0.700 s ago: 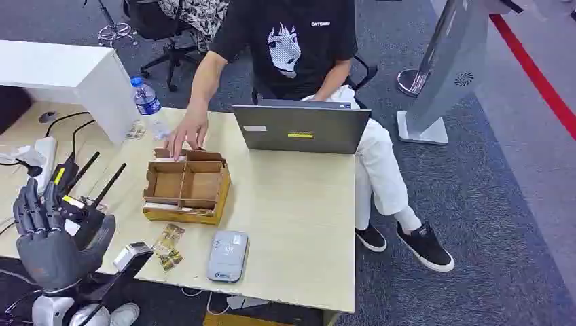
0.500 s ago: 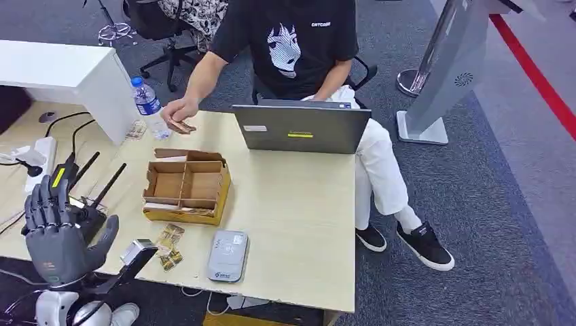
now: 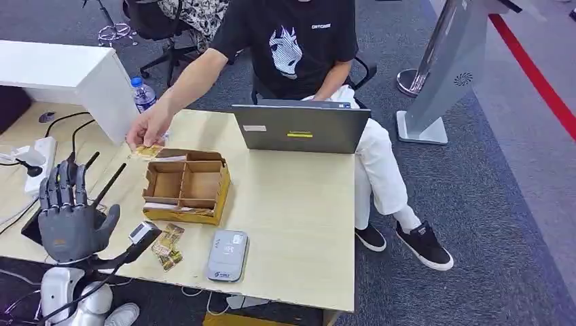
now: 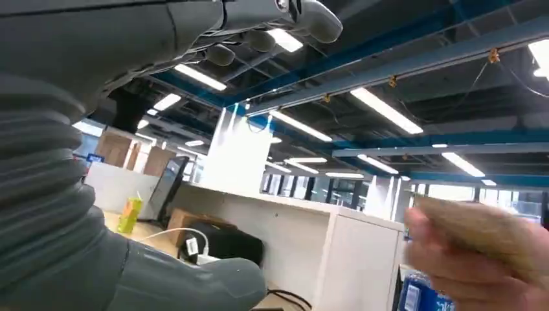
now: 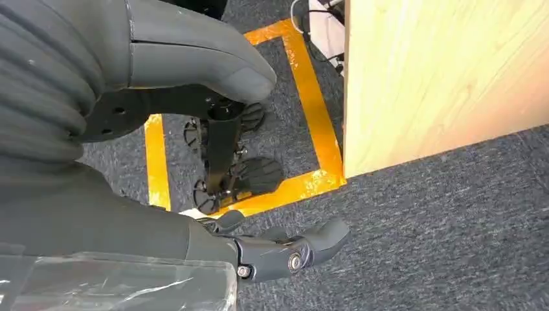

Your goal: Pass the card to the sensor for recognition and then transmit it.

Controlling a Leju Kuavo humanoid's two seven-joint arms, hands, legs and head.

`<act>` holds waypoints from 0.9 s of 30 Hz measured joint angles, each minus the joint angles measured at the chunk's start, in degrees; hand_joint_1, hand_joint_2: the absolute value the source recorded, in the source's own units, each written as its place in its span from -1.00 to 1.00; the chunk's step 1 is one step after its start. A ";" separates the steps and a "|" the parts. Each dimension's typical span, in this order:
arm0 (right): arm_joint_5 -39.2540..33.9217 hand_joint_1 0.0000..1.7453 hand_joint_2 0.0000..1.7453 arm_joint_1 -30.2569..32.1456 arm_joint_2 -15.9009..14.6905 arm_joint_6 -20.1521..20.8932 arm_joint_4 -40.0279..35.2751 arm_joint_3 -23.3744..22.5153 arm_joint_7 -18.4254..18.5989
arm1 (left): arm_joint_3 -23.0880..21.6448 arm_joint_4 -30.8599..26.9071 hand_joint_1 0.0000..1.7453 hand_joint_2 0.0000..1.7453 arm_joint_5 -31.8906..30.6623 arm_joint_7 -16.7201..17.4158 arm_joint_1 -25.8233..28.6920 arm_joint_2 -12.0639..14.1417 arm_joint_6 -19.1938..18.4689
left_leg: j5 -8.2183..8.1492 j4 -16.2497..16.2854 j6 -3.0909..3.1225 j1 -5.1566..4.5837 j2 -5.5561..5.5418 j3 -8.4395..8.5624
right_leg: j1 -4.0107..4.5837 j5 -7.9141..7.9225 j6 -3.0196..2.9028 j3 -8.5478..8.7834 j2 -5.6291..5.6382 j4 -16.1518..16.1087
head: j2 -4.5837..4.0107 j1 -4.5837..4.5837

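A seated person holds out a small gold-brown card (image 3: 147,151) in one hand (image 3: 151,126), above the table's left side near the cardboard box. My left hand (image 3: 70,219) is raised at the table's near left, fingers apart and pointing up, holding nothing; it sits a little short of the card. In the left wrist view the card (image 4: 482,228) is a blur in the person's fingers, beyond my left hand (image 4: 129,45). The grey card sensor (image 3: 227,255) lies flat near the table's front edge. My right hand (image 5: 285,251) hangs beside the table over the floor, holding nothing.
A divided cardboard box (image 3: 186,187) stands mid-table, with loose cards (image 3: 168,246) and a small device (image 3: 143,232) in front of it. A laptop (image 3: 299,128) stands at the back, a water bottle (image 3: 142,95) and white cabinet (image 3: 64,71) at the left, and antennas and cables near my left hand.
The person lifted a card from behind the box and carried it left toward my left hand. My left hand sank a little and moved forward over the table edge.
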 joint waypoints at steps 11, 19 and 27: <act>0.87 -1.00 1.00 -0.64 0.31 -0.26 0.00 0.00 0.15 | -3.76 3.56 -1.00 1.00 -4.72 1.75 -3.33 1.40 0.68 | 0.06 0.01 0.06 -0.02 0.01 -0.15 | 0.00 0.12 0.02 -0.15 0.01 -0.01 | 0.00 0.00; 1.11 -1.00 1.00 -0.67 0.39 -0.74 0.00 -0.04 0.15 | -5.49 3.56 1.00 1.00 -4.96 1.90 -3.29 1.31 1.03 | 0.08 0.01 0.06 -0.01 0.00 -0.19 | 0.00 0.13 0.01 -0.17 0.00 0.00 | 0.00 0.00; 1.29 -1.00 1.00 -0.68 0.39 -0.92 0.00 -0.22 0.15 | -5.77 3.56 1.00 1.00 -5.03 0.39 -3.11 0.92 1.03 | 0.12 0.01 0.06 -0.01 0.00 -0.25 | 0.00 0.15 0.03 -0.22 0.00 0.00 | 0.00 0.00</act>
